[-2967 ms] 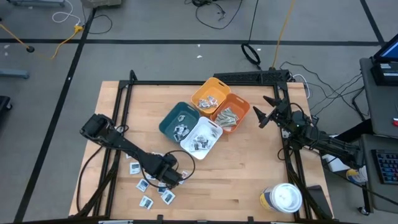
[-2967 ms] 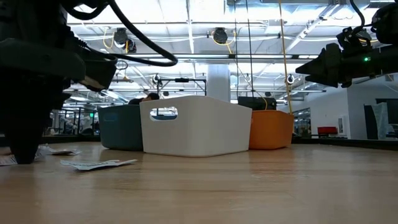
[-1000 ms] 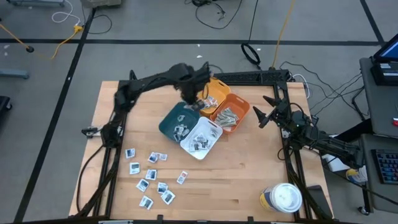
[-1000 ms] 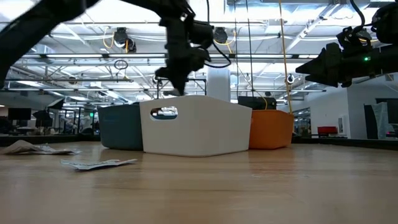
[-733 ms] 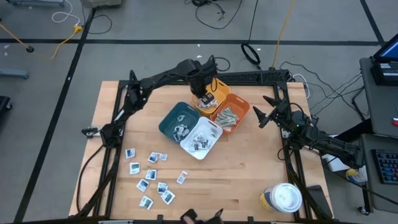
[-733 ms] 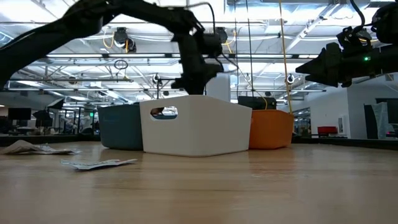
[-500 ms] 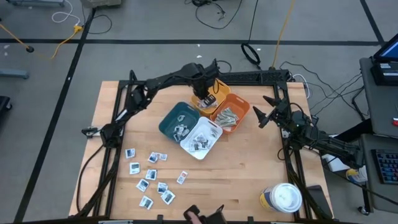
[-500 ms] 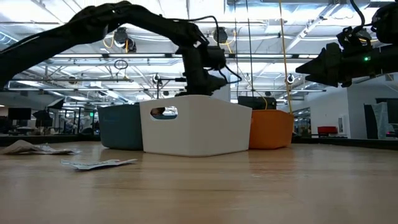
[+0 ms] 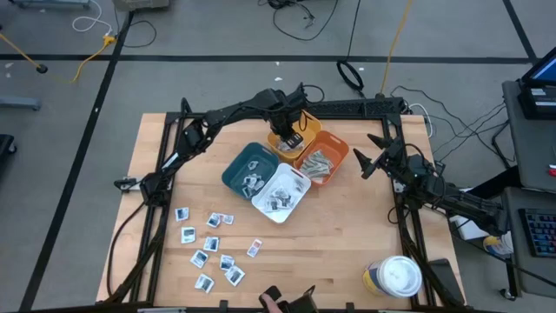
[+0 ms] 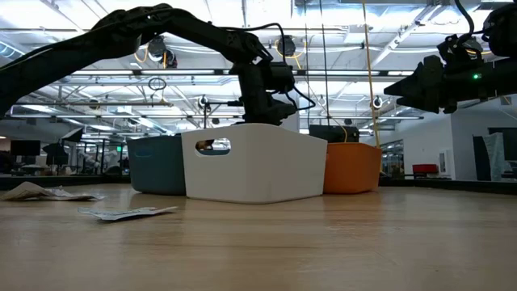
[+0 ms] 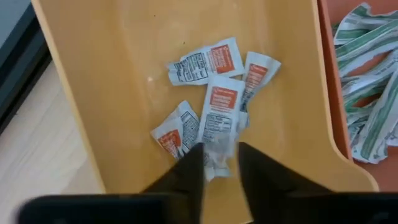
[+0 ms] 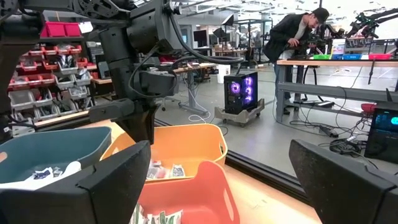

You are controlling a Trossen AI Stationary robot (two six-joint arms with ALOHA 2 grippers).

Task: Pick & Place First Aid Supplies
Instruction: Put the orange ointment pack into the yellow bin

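1. Small white paper packet with an orange-red mark (image 11: 219,134): lying below the fingers of the left gripper (image 11: 219,167), on the floor of the yellow plastic bin (image 11: 112,81), among four similar red-marked packets (image 11: 205,61) lying loose there.
2. Left gripper (image 9: 287,130) sits over the yellow bin (image 9: 306,122) at the far end of the bin cluster; fingers opening, holding nothing.
3. More white square packets with blue marks (image 9: 213,246) lie scattered on the wooden table (image 9: 347,252) near its front left, well apart from the bins.
4. Adjacent orange plastic bin (image 9: 337,148) holds grey-green wrapped strips (image 9: 317,163); teal bin (image 9: 234,169) and white bin (image 9: 291,196) hold small packets.
5. Right gripper (image 9: 369,161) waits at the table's right edge, fingers spread wide, holding nothing.
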